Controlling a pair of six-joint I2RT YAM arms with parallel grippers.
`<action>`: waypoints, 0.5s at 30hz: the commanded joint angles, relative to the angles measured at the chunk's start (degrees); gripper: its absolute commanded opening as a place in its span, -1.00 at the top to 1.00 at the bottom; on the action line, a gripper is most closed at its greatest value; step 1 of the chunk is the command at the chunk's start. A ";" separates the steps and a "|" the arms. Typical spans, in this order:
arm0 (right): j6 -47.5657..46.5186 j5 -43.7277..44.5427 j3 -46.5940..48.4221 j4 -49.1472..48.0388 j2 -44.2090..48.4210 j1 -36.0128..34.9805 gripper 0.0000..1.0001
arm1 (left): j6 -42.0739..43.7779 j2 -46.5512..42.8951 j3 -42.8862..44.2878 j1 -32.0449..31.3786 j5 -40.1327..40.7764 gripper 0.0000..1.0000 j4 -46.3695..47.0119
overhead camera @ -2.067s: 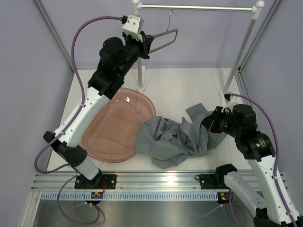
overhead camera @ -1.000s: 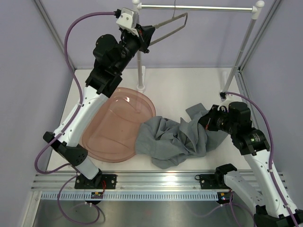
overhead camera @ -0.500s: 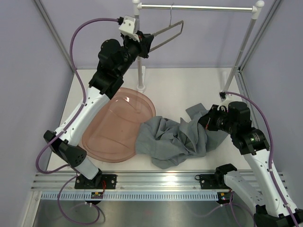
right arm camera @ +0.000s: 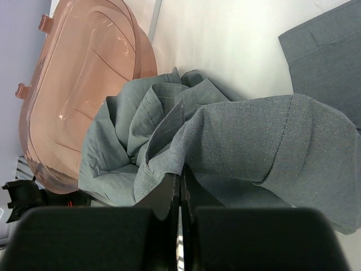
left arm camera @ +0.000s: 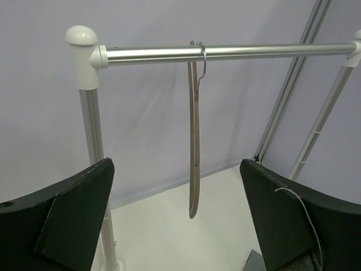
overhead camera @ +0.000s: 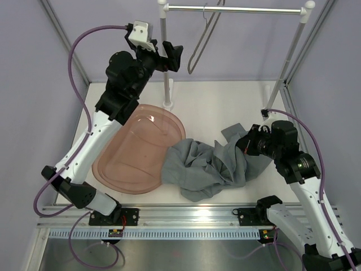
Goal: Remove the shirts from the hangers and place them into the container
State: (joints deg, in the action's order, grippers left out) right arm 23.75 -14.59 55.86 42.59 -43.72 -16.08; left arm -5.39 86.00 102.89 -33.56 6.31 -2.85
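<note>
The grey-green shirt (overhead camera: 206, 166) lies crumpled on the table, its left edge over the rim of the pinkish tub, the container (overhead camera: 132, 152). My right gripper (overhead camera: 247, 144) is shut on a fold of the shirt (right arm camera: 242, 135), with the cloth draped over its fingertips (right arm camera: 180, 182). The thin hanger (overhead camera: 198, 42) is bare and hangs steeply tilted from the rail. My left gripper (overhead camera: 175, 56) is open just left of it and holds nothing. In the left wrist view the hanger (left arm camera: 194, 141) hangs a little beyond the wide-open fingers (left arm camera: 76, 212).
The garment rail's bar (overhead camera: 237, 9) crosses the back on two posts, the left one (overhead camera: 167, 84) behind the tub, the right one (overhead camera: 290, 53) near the right wall. Cage struts frame both sides. The tub (right arm camera: 84, 84) is otherwise bare inside.
My left gripper has opened and let go of the hanger, then drawn back to the left. The hanger has swung into a steep tilt. The right arm has not moved.
</note>
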 commanded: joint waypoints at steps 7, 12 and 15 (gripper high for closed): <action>-1.60 -3.60 5.22 -8.55 -4.09 -0.01 1.00 | -4.27 -22.95 -12.25 0.16 4.59 -0.97 -10.32; -0.02 -8.07 13.65 -12.70 -12.24 -0.45 1.00 | -14.02 -40.08 -31.48 0.08 0.91 -0.89 -12.26; -0.89 -9.94 24.62 -11.40 -20.94 -3.60 1.00 | -18.77 -44.23 -36.17 -0.01 -10.14 -0.86 -14.81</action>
State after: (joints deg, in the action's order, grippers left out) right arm 23.64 -20.16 71.70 36.60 -59.61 -17.23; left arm -17.08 42.26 71.35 -33.50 5.50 -14.13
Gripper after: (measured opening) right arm 0.011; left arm 0.935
